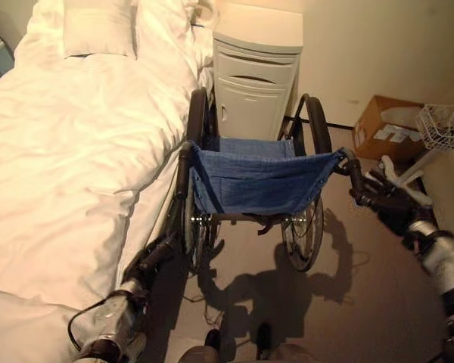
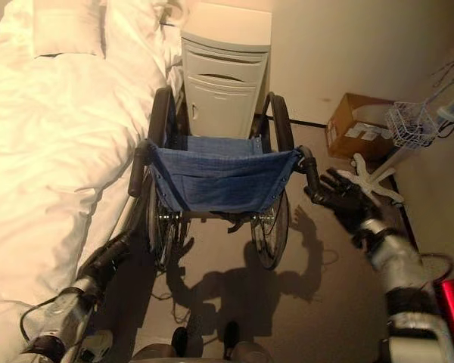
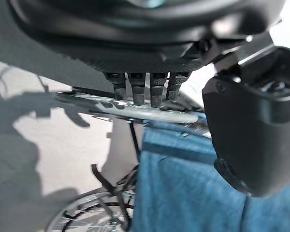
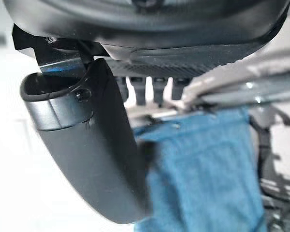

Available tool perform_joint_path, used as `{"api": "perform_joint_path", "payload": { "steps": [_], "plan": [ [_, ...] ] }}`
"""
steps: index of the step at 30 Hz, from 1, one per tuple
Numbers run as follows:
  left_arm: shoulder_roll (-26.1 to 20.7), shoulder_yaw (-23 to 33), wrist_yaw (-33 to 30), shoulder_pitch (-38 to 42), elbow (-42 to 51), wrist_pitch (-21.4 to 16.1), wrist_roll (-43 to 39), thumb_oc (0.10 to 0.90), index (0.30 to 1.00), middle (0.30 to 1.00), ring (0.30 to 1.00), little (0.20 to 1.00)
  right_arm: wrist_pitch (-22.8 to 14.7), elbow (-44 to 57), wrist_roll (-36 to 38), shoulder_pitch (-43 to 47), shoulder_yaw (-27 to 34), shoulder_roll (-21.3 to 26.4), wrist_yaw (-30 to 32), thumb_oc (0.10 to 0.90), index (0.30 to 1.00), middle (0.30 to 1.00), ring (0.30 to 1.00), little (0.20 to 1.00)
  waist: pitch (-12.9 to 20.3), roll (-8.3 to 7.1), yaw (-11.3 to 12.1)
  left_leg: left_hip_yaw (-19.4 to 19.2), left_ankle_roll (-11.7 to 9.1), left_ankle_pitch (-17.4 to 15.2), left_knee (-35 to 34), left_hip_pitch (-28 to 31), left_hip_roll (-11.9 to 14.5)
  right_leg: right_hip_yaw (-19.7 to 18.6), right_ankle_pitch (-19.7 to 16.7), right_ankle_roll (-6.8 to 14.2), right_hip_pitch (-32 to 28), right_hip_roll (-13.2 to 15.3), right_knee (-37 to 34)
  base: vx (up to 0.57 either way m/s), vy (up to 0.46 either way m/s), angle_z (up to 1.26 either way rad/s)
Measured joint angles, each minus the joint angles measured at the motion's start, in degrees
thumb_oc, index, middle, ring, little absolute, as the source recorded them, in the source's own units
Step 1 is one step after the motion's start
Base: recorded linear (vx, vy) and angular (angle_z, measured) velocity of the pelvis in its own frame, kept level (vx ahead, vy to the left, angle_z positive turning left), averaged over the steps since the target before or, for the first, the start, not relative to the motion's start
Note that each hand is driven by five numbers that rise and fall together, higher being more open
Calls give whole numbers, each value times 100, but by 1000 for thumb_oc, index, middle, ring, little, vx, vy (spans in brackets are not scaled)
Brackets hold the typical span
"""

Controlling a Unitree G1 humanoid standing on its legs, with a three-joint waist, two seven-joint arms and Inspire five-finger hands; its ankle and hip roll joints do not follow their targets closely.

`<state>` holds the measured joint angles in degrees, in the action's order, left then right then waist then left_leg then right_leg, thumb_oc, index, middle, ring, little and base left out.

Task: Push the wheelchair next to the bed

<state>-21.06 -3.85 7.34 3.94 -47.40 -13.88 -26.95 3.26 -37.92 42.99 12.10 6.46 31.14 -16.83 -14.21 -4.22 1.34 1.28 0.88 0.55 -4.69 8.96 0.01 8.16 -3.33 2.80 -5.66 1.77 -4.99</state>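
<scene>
Both arms reach out from the bottom of the head views toward the wheelchair [image 1: 253, 181]. It stands on the floor [image 1: 378, 295] right beside the bed [image 1: 68, 159], with its big left wheel close against the bed's side. Its front is just short of a pale cabinet [image 1: 256, 79] that stands by the head of the bed.

My left hand [image 1: 157, 253] is low down, between the bed's edge and the chair's left wheel, below the left push handle [image 1: 183, 170]. In the left wrist view the fingers [image 3: 142, 89] look fairly straight and rest near a silver bar of the frame, not curled round anything. My right hand [image 2: 340, 198] is just behind the right push handle [image 2: 309, 170]. Its fingers are spread and loose, close to the grip, and I cannot tell if they touch it.

The blue cloth back [image 1: 257, 181] hangs between the two handles.

I think the pushing step is done, since the chair already sits along the bed. Next both hands draw back and leave the chair where it stands, so the chair does not bump the cabinet or scrape the bed.

Further off, a cardboard box [image 1: 386, 128] sits by the wall, with a white wire basket [image 1: 443, 126] near it. A pillow [image 1: 100, 29] lies at the bed's far end.
</scene>
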Motion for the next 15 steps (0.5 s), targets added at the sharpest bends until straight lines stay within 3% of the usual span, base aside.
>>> {"api": "perform_joint_path", "payload": {
  "steps": [3,5,6,10,15],
  "plan": [
    [244,-174,-367,-168,-66,-206,476,800,900,900,900,900,-258,-856,-47,-434,-125,-800,176,800,900,900,900,900,39,21,-1,-16,2,0,3,13,-4,-15,0,0,2,3,0,-6,0,-2],
    [262,-313,-448,-202,-194,-287,714,800,900,900,900,900,-318,-1187,-53,-650,-288,-1012,178,800,900,900,900,900,52,65,-21,-16,3,0,3,9,-7,-14,-2,1,9,8,0,0,0,0],
    [275,-448,-606,-204,-443,-452,1022,800,900,900,900,900,-540,-1587,-48,-770,-338,-1261,185,800,900,900,900,900,104,83,-25,-26,2,-2,-2,3,2,-17,0,2,-4,1,0,-4,-10,-5],
    [445,-740,-781,-208,-981,-685,1701,800,900,900,900,900,-748,-2378,-39,-990,-657,-1703,178,800,900,900,900,900,203,207,-51,-54,2,-2,-4,16,3,-19,-1,3,-6,5,4,4,18,-3],
    [688,-1069,-807,-386,-1202,-810,1957,800,900,900,900,900,-869,-2729,-97,-1080,-920,-2060,-10,800,900,900,900,900,331,332,-62,-60,4,-3,5,16,-4,-34,-1,1,3,16,27,5,64,-1]
  ]
}}
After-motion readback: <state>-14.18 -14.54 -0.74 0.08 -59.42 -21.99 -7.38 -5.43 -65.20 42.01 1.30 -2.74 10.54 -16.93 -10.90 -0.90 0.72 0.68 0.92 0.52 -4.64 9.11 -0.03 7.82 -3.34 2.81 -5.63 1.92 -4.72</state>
